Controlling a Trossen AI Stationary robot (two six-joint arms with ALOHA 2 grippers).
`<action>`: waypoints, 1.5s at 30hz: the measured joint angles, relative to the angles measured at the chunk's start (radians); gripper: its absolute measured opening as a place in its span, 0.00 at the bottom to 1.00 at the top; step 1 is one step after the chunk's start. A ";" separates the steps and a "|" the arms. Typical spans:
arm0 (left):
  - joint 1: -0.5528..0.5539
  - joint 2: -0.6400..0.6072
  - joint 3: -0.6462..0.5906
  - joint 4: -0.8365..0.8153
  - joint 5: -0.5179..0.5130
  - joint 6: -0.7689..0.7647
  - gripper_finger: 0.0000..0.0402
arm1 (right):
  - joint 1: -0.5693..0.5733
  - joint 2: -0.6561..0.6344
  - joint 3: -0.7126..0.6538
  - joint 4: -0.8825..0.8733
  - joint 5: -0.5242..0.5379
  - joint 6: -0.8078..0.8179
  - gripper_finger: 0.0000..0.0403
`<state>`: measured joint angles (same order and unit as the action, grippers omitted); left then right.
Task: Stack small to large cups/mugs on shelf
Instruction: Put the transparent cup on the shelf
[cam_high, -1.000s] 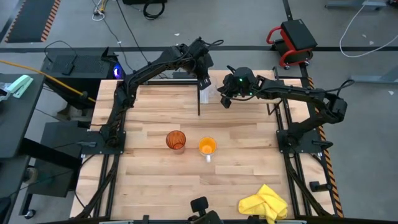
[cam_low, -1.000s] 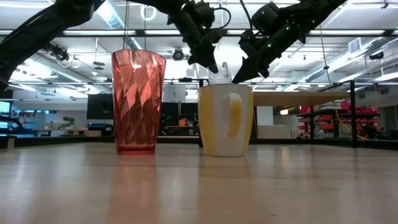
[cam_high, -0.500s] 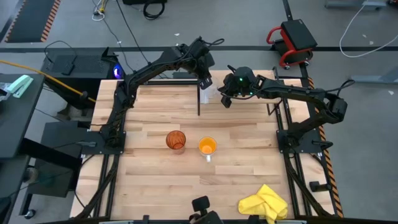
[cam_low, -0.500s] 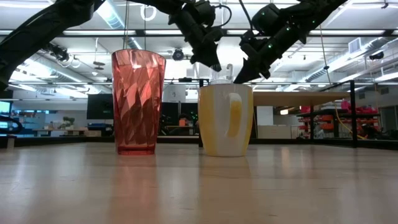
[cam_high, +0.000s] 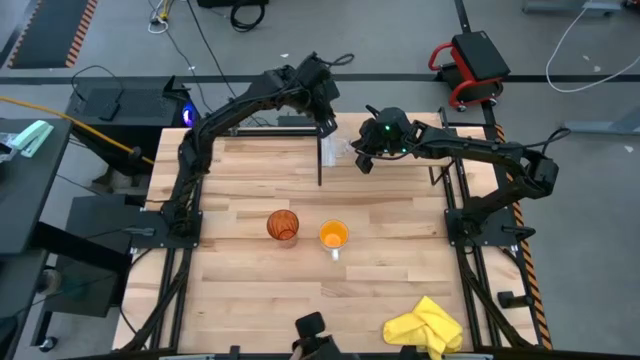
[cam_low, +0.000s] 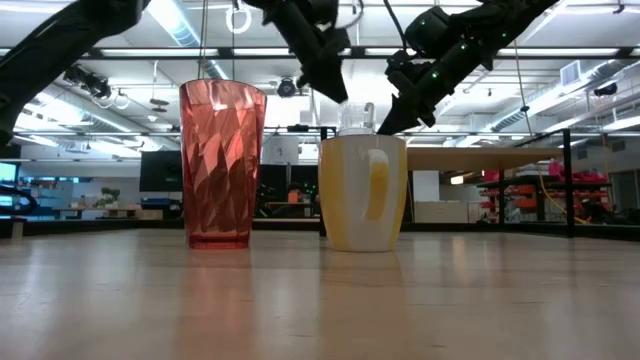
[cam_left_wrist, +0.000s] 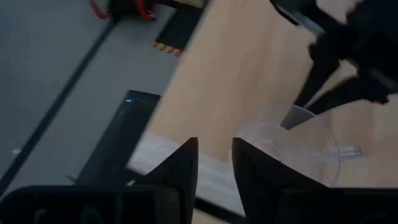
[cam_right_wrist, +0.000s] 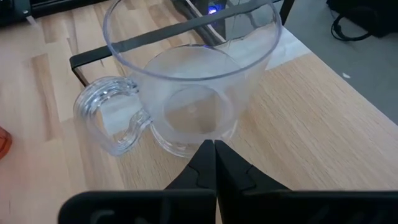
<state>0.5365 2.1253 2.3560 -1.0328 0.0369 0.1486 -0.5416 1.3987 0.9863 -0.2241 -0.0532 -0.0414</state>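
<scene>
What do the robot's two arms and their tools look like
Both arms are dark, jointed links with black cables looped along them. The right arm's wrist carries small green lights near its tool. The left tool ends in two black wedge-shaped fingers; the right tool's fingers are black and tapered too.

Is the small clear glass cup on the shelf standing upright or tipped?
Upright. In the right wrist view the clear glass cup rests on its base on the shelf, mouth upward, and looks empty.

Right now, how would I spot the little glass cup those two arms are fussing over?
Find the raised shelf at the table's far edge, between the two grippers. The small clear glass cup stands on it, see-through with a looped handle, unlike the orange mug and tall red tumbler mid-table.
</scene>
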 joint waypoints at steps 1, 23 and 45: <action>0.002 -0.015 0.000 -0.007 -0.012 -0.008 0.27 | -0.002 0.000 0.000 0.000 0.000 -0.004 0.00; -0.030 -0.057 -0.171 -0.192 0.038 -0.167 0.19 | 0.031 -0.096 0.000 -0.099 0.000 -0.048 0.00; -0.041 -0.052 -0.172 -0.032 0.100 -0.164 0.17 | 0.119 -0.090 0.000 -0.027 0.026 -0.060 0.00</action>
<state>0.4953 2.0733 2.1838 -1.0650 0.1364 -0.0155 -0.4229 1.3087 0.9859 -0.2515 -0.0273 -0.1013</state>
